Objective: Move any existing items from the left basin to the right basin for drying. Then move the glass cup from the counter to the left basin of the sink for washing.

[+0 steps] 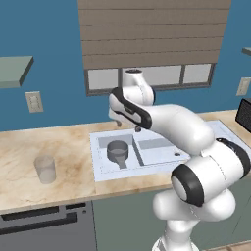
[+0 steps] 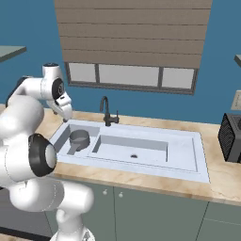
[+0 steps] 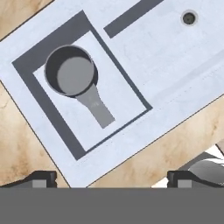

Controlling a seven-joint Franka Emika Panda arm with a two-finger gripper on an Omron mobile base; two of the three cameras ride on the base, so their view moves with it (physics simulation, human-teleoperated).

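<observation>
- In the hand view the gripper [image 3: 111, 178] shows as two small dark fingertips [image 3: 41, 178] rising at the bottom left and bottom right corners, set as wide apart as they go, with nothing between them.
- Behind those tips a strip of the beige-tan marbled stone desk [image 3: 175, 140] runs across the lower half of the hand view.
- The white rectangular two-recess sink [image 3: 144, 127] fills the middle and top of the hand view, lying on a slant.
- The narrower, roughly square grey-white left basin [image 3: 118, 98] sits left of centre there.
- The small round dark-grey metal saucepan [image 3: 71, 72] stands upright in that left basin, toward its upper left corner, with its short stubby handle pointing down and to the right.
- The wider rectangular grey-white right basin [image 3: 162, 43] takes the upper right of the hand view, its small round drain near the top right.
- In the left base view the gripper [image 1: 128, 126] hangs above the sink's far rim at picture centre, apart from the saucepan [image 1: 117, 150] below it.
- The small clear cylindrical glass tumbler [image 1: 45, 169] stands upright on the desk [image 1: 63, 147] at the left of that view, well apart from the sink [image 1: 105, 172].
- In the right base view a thin black curved faucet [image 2: 108, 113] rises behind the sink [image 2: 141, 169], above centre.
- A dark boxy appliance [image 2: 231, 137] sits on the desk at the right edge.
</observation>
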